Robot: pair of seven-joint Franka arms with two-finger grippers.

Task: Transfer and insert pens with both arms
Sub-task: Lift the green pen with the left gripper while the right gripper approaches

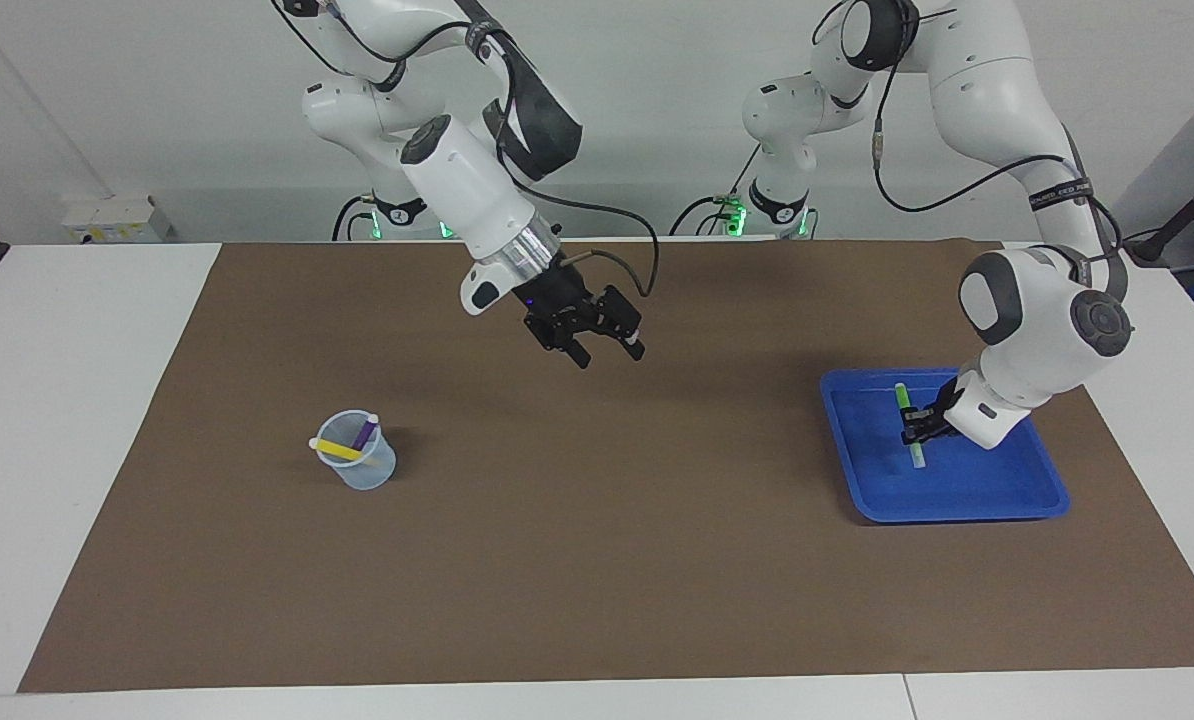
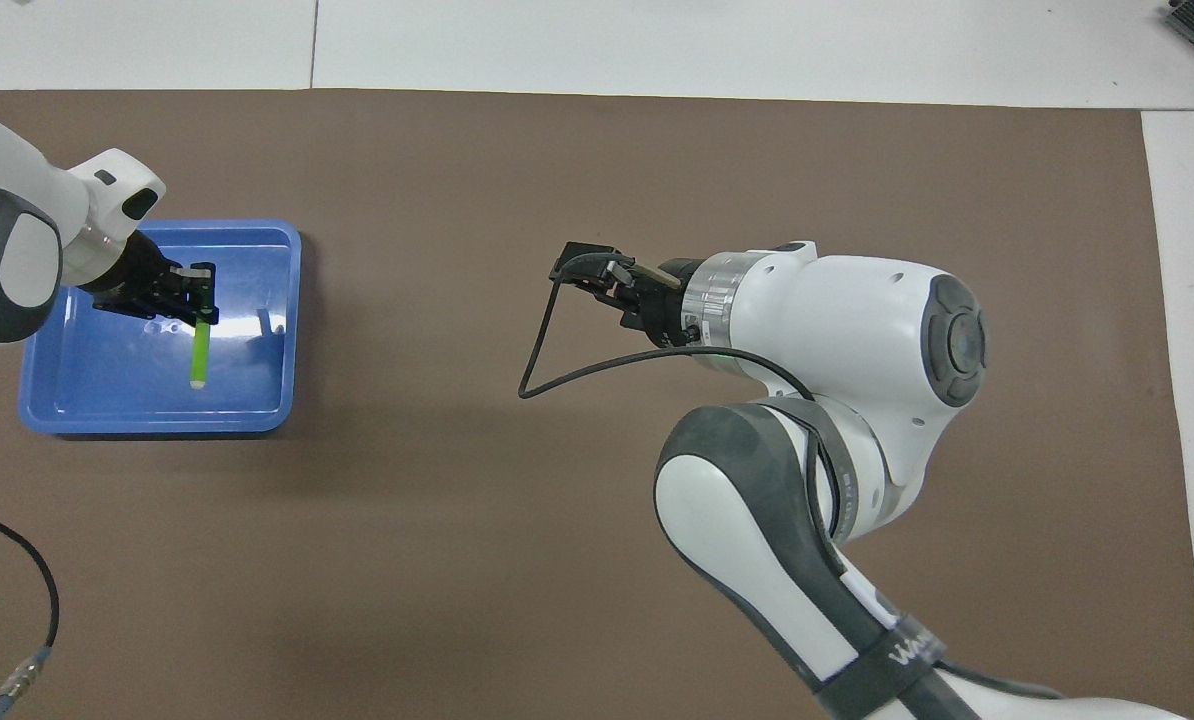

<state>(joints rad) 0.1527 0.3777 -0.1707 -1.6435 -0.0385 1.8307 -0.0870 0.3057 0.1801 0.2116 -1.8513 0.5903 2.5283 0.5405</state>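
Now left tool (image 1: 919, 424) clenched on green pen (image 1: 907, 425) in tray (image 1: 957, 490); right tool (image 1: 607, 345) released, empty.

between the cup (image 1: 359, 464) and the blue tray (image 1: 942, 500) we see bare brown mat (image 1: 597, 560); only our right end effector (image 1: 605, 350) hangs over it, while the left end effector (image 1: 919, 424) occupies the tray.

Strap on left arm (image 1: 1060, 190): pale lettering there, too small to make out.
Strap on right arm (image 2: 897, 655): letters start "W", rest unreadable.
Elsewhere: nothing legible on any other surface.
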